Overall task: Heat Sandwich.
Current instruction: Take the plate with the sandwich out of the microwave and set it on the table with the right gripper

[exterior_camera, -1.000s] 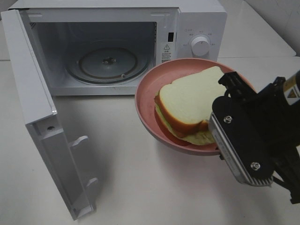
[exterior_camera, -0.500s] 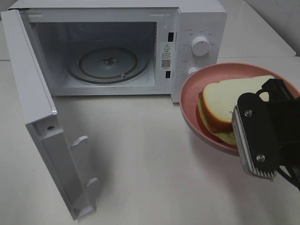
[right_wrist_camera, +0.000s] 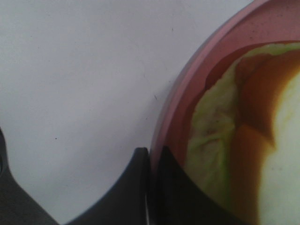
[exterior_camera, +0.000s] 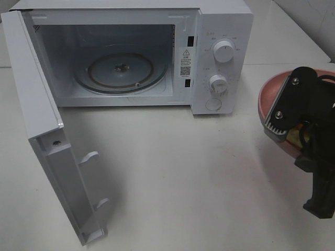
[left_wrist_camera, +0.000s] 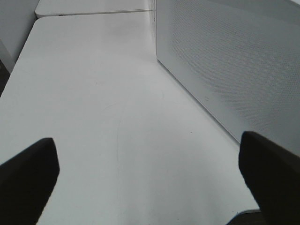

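A: Can you see the sandwich?
B: Barely. From above the right arm hides it; the pink plate is cut off at the table's right edge.
A: And the right gripper?
B: Pinched tight on the plate's rim (sandwich aboard). The left gripper gapes wide, empty, beside the microwave.

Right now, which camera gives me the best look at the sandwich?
The right wrist view: the sandwich fills it, bread, crust and green filling showing on the pink plate. From the exterior high view the right gripper hides it; the left wrist view misses it.
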`<state>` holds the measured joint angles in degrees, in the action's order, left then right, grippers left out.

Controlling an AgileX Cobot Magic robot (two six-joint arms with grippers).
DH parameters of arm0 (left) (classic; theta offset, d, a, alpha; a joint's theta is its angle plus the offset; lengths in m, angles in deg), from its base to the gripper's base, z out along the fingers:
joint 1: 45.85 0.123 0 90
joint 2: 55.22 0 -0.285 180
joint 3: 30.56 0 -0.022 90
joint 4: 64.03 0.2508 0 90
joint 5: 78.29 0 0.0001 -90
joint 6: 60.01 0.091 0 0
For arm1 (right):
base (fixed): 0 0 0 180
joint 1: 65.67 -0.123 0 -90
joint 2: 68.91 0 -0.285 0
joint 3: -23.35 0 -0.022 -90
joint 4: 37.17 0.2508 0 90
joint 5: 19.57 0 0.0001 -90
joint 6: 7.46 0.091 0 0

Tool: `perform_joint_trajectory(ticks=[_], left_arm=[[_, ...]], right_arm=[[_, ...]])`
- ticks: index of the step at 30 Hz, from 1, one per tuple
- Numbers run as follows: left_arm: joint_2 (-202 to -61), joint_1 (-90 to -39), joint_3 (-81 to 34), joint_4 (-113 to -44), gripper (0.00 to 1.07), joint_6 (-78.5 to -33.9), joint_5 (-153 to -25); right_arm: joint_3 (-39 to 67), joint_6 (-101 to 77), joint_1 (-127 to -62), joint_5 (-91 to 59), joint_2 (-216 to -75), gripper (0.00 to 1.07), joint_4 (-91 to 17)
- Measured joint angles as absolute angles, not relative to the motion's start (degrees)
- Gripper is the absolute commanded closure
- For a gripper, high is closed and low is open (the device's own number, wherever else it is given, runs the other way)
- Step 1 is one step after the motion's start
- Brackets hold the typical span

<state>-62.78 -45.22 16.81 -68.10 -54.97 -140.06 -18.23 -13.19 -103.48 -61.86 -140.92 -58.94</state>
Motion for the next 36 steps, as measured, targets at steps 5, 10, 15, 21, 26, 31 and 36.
perform_joint_trajectory(ticks=[5, 10, 15, 21, 26, 31, 36], left_arm=[[-62.8, -45.2, 16.8, -68.1, 0.06, -55.0, -140.1], [-62.8, -45.2, 16.8, -68.1, 0.06, -55.0, -140.1], [-62.8, -45.2, 16.8, -68.1, 0.06, -55.0, -140.1], [-62.8, -45.2, 16.8, -68.1, 0.06, -55.0, -140.1], [-62.8, -45.2, 16.8, -68.1, 0.06, -55.0, -140.1], [-62.8, -45.2, 16.8, -68.1, 0.06, -55.0, -140.1], [-62.8, -45.2, 16.8, -68.1, 0.06, -55.0, -140.1]], right_arm=[[-18.2, -5.7, -103.5, -63.6, -140.9, 1.07, -59.0], [-18.2, -0.4, -103.5, -63.6, -141.1, 1.07, -60.5], [-18.2, 3.9, -103.3, -63.5, -143.3, 1.07, -63.5], [-18.2, 5.9, -100.2, -61.2, -147.5, 1.07, -63.8], [-18.2, 6.9, -96.1, -57.9, -150.8, 1.07, -64.1], [-18.2, 7.8, -91.0, -54.1, -154.3, 1.07, -64.2], [-18.2, 9.0, -86.8, -51.0, -157.7, 1.07, -64.2]])
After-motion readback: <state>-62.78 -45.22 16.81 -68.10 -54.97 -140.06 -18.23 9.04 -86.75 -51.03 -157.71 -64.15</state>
